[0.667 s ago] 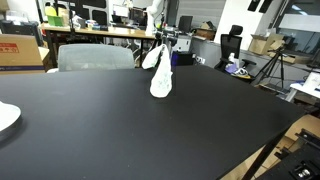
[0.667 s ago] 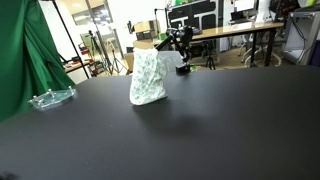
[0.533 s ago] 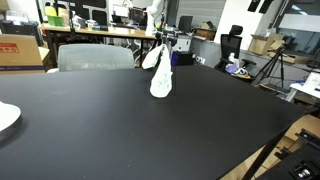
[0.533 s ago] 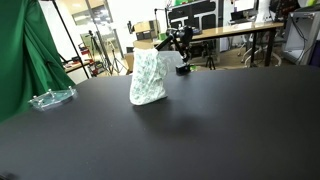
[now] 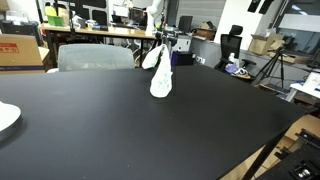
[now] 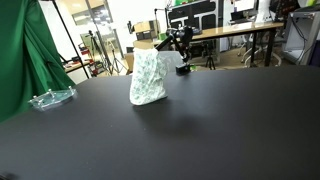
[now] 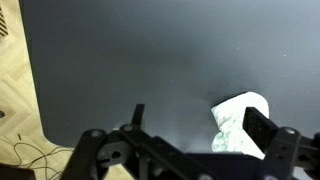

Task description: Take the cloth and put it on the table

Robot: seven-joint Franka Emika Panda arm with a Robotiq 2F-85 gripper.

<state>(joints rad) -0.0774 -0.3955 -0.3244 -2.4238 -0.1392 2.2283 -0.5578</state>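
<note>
Two fingers [image 7: 262, 128] at the bottom of the wrist view, spread wide, gripping nothing. One cloth [image 7: 238, 125], white, lower right, just inside the finger at frame right; whether it touches, cannot tell. In both exterior views it stands peaked on the black surface [image 5: 200, 130], upper centre. Risk: fabric snags on a finger and gets dragged or lifted off when the arm pulls away. Count: one cloth, one surface, one clear dish [image 6: 50, 98], one white plate [image 5: 5, 117].

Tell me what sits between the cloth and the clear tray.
Nothing. In an exterior view, the stretch between the cloth and the clear tray is only bare black table.
</note>
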